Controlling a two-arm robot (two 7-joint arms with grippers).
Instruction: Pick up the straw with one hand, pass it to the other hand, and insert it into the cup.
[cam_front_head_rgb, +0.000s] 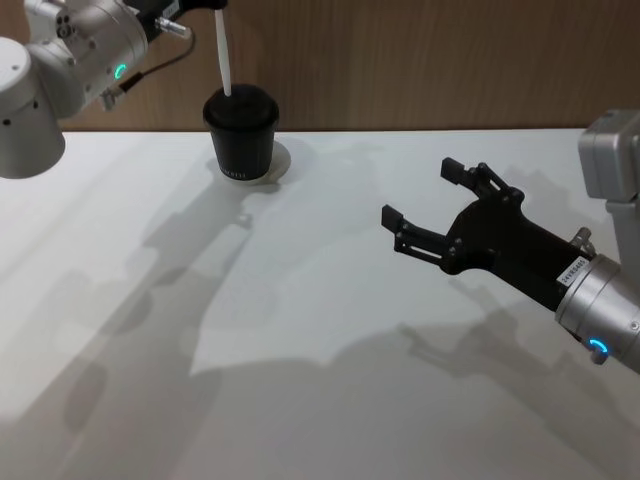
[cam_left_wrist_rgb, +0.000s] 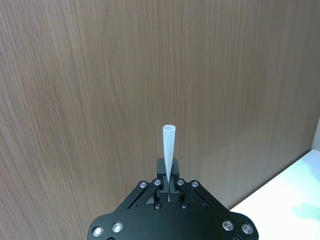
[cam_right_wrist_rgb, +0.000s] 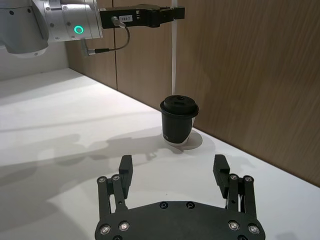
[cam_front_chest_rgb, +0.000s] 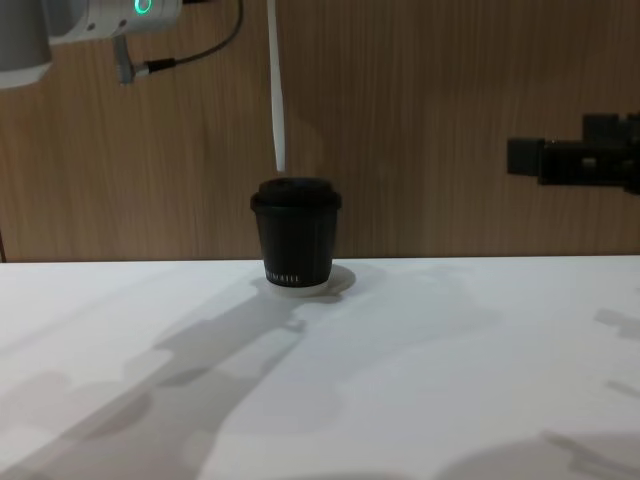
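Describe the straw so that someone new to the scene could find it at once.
Look to the far edge of the white table, by the wooden wall, where the black lidded cup stands. Directly above it the left gripper pinches the straw, which hangs upright: thin, white, the one pale thing among black parts.

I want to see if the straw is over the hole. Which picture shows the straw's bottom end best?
The chest view: from the side, the straw hangs upright with its lower tip just above the cup lid. The head view shows the tip against the lid from above. The right wrist view shows it faintly against the wall. The left wrist view shows the top end, pinched in the left gripper.
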